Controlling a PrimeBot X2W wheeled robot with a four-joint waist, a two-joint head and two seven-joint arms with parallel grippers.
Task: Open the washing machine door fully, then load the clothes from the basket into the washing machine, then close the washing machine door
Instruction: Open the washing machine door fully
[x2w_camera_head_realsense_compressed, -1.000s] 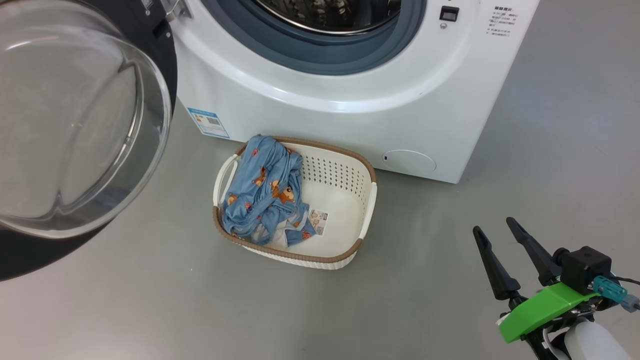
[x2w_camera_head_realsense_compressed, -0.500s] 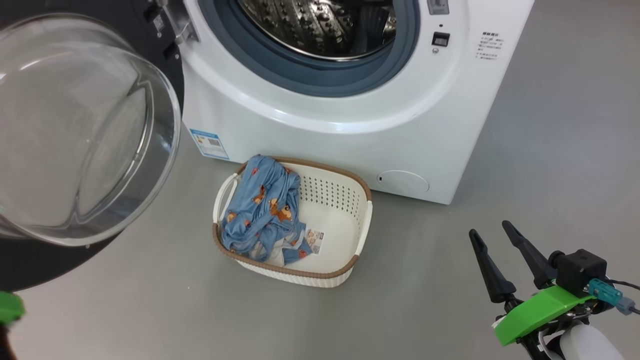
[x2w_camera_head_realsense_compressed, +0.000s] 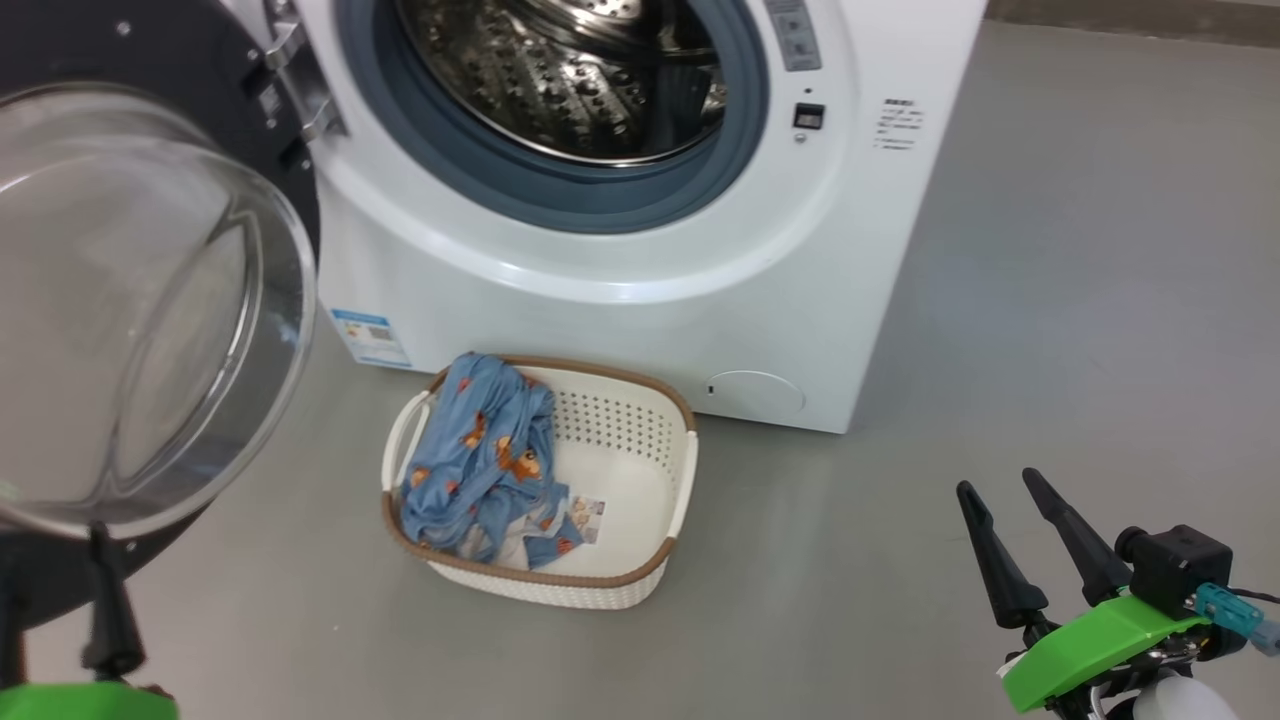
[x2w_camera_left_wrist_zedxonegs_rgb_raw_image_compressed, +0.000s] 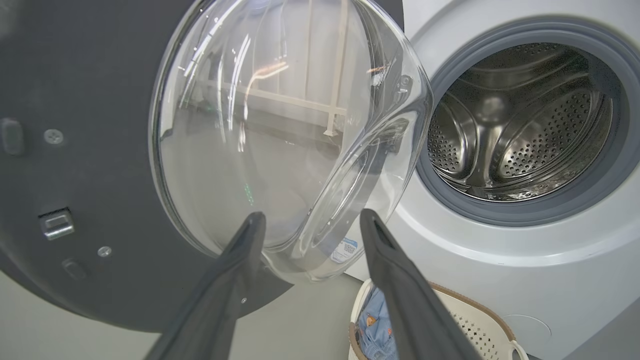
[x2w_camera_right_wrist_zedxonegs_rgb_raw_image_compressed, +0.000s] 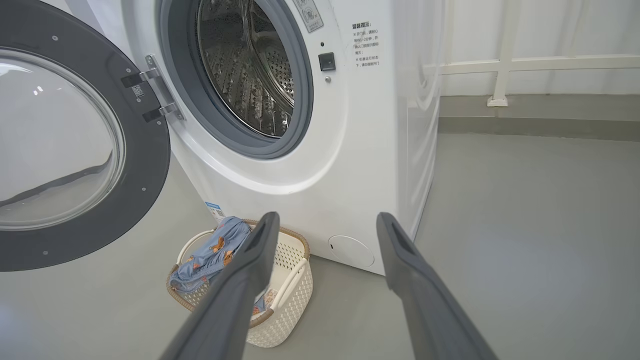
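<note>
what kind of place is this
Likely a laundry area, perhaps a test room: a white front-loading washing machine with its door open, and a basket of clothes on the bare grey floor before it.

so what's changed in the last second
The head camera tilted up, so the whole picture shifted. The left gripper has come into the head view's lower left, open, by the washing machine door. The clothes stay in the basket; the right gripper stays open.
</note>
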